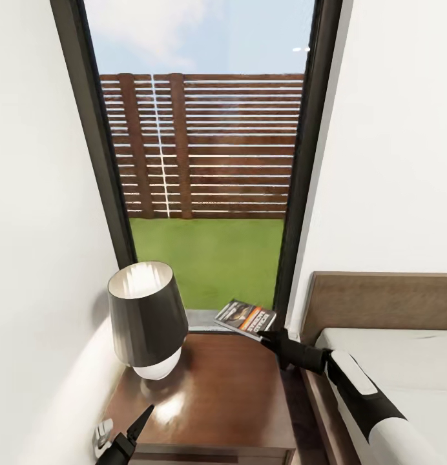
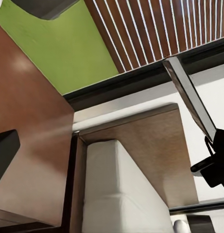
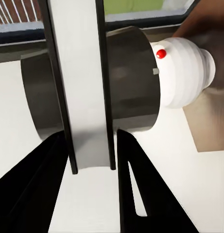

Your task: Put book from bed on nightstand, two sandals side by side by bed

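The nightstand point(image 1: 217, 394) is glossy reddish wood, the bed point(image 1: 385, 300) headboard matt brown wood, the lamp point(image 1: 148, 316) shade smooth dark.

One book point(image 1: 245, 319), one lamp point(image 1: 148, 318), one nightstand point(image 1: 217, 400), one bed point(image 1: 391, 349)

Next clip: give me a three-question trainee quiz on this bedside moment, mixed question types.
1. True or false: the book lies flat on the nightstand.
2. Which pincer grips the book? A) left B) right
3. Fill in: the lamp stands on the ____.

Key: 1 false, the right pincer holds it in the air over the nightstand's far edge. 2 B. 3 nightstand.
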